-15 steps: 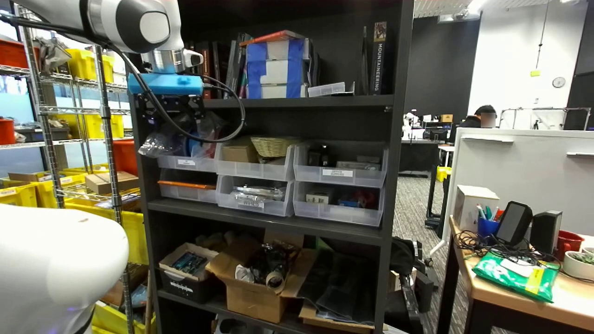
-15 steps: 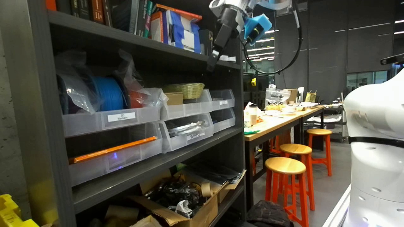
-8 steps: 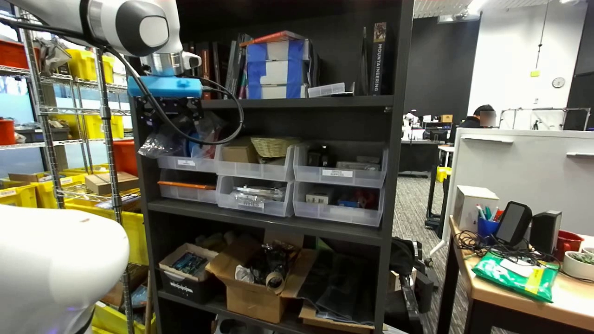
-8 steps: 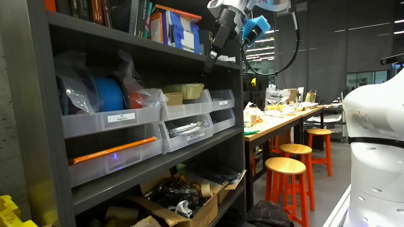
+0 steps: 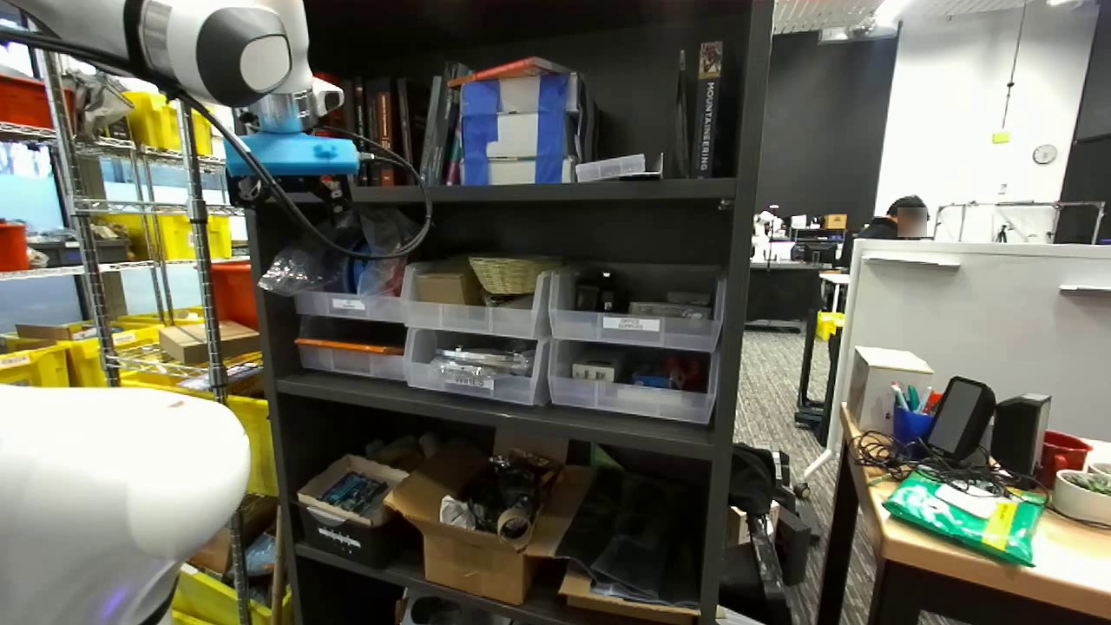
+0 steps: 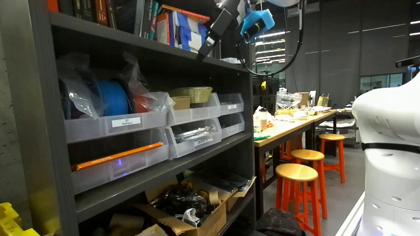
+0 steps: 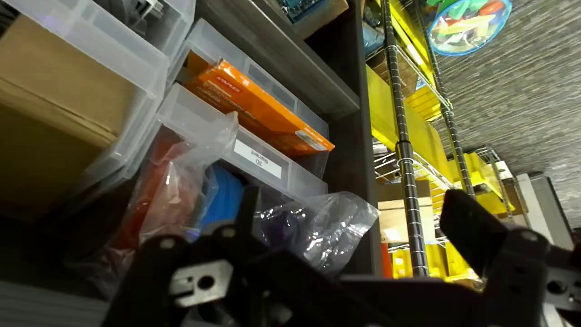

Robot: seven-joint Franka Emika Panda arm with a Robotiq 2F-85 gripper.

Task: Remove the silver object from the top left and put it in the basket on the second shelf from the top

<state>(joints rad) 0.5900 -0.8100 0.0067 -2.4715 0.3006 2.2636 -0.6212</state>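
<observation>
My gripper (image 7: 358, 222) is open, with nothing between its fingers. In both exterior views, the gripper (image 5: 291, 198) (image 6: 205, 50) hangs before the front edge of the black shelf board (image 5: 555, 193) that bears books. A woven straw basket (image 5: 512, 274) sits in the upper middle clear bin, below the gripper; it also shows in an exterior view (image 6: 198, 94). Silver objects can be made out in the lower middle clear bin. A shiny clear plastic bag (image 7: 329, 222) covers filament spools in the upper left bin, below the fingers.
Clear bins (image 5: 477, 319) stand two high on the board below. Books (image 5: 707, 113) and a blue-taped stack (image 5: 521, 130) stand on the upper board. The unit's side post (image 7: 349, 150) and a wire rack (image 5: 198, 208) are close by the gripper. Open boxes (image 5: 477, 547) stand lower.
The gripper has moved up and to the left in both exterior views, mostly in the last half second, tilting further. Its cable loop moved with it. Basket, bins and books have not moved.
</observation>
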